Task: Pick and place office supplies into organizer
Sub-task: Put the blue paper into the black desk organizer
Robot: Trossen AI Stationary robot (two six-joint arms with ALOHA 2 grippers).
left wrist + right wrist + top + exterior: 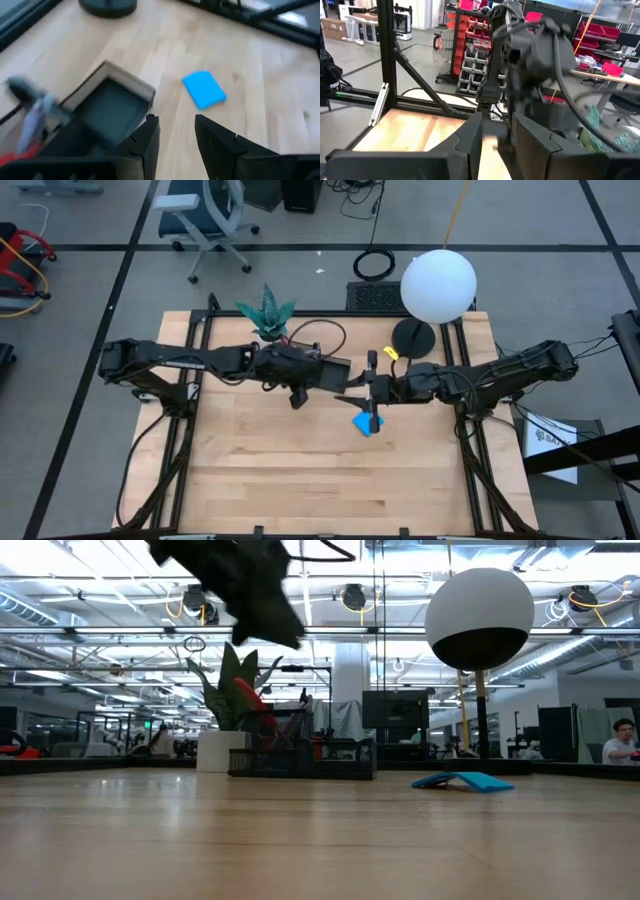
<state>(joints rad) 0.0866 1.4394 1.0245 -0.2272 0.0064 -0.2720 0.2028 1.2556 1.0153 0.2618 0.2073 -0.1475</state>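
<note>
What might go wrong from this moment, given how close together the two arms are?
1. The left gripper and right gripper face each other near the organizer; they may collide.
2. The blue notepad lies partly under the right arm, which may push it.
3. The lamp stands close behind the right arm and may get bumped.

The surface (pixel 300 470) is pale wood in glued strips, smooth with a soft satin sheen that shows faint reflections in the low view. The organizer (pixel 107 107) at the left of the left wrist frame is black metal mesh, matt, with a fine woven wall. The notepad (pixel 203 89) looks like bright blue paper, bent and matt. The left gripper's fingers (pixel 150 137) are dark, smooth, matt plastic. The lamp globe (pixel 438 284) is white, smooth and matt.
</note>
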